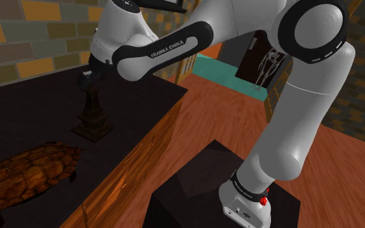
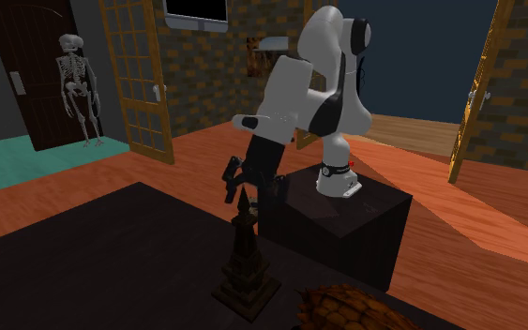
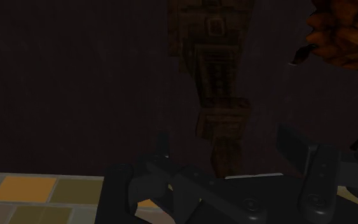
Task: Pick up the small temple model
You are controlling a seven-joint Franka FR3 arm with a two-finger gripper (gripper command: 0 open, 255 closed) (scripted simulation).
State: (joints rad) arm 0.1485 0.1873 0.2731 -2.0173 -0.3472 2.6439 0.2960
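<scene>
Wrist view: a brown turtle [image 3: 343, 32] lies beyond 1 finger of the pincer [image 3: 228, 149]. The temple model [image 3: 217, 70] rises between its released fingers, untouched.

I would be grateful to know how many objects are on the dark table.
2. The temple model stands upright on the table; the brown turtle lies apart from it, toward the shoulder view's lower left. The arm may hide more.

tortoise [image 1: 25, 171] near temple model [image 1: 94, 118], open tabletop [image 1: 25, 113] elsewhere
</scene>
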